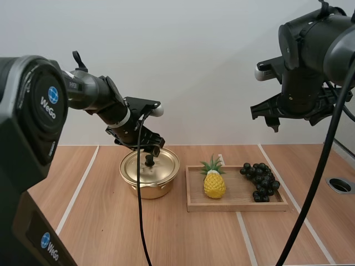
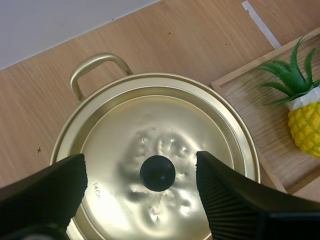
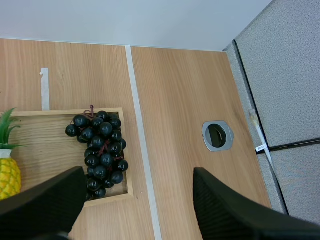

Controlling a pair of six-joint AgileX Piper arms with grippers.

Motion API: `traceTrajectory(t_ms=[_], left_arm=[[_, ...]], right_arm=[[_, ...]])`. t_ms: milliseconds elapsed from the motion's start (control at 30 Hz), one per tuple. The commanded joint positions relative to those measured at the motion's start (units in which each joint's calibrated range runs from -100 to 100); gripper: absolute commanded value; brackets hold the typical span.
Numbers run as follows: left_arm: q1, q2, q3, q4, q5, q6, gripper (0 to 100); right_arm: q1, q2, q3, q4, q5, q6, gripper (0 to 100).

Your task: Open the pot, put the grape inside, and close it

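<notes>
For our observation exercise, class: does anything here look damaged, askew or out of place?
The lid is dimpled around its knob, as if dented; it sits level on the pot. In the tray the pineapple stands upright and the grapes lie intact. Nothing is spilled.

Office-like: desk cable grommet (image 3: 218, 135), grey partition panel (image 3: 285, 75).

Gold pot (image 1: 145, 192), black knob (image 2: 157, 173), black grapes (image 3: 100, 150), yellow pineapple (image 1: 214, 185), light wooden tray (image 1: 238, 206).

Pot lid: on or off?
On. The lid covers the pot; its knob sits untouched between the jaws of the open left gripper.
</notes>
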Motion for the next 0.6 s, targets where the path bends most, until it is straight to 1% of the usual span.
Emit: traceTrajectory(t_ms=[0,400,533,567], left_arm=[[-0.21,0.8,0.1,-1.1,-1.9,1.3,100],[-0.21,3.5,0.1,-2.1,0.5,3.4,100],[-0.27,3.5,0.1,-3.9,1.9,6.8,100],[-0.27,3.5,0.1,-4.6,3.0,7.6,92]], right_arm=[[0.0,-0.3,0.2,-0.3,0.0,-0.4,100],[0.0,-0.3,0.2,0.1,0.0,-0.4,100],[0.0,-0.3,0.2,0.1,0.0,-0.4,100],[0.0,-0.3,0.2,0.1,0.0,-0.4,100]])
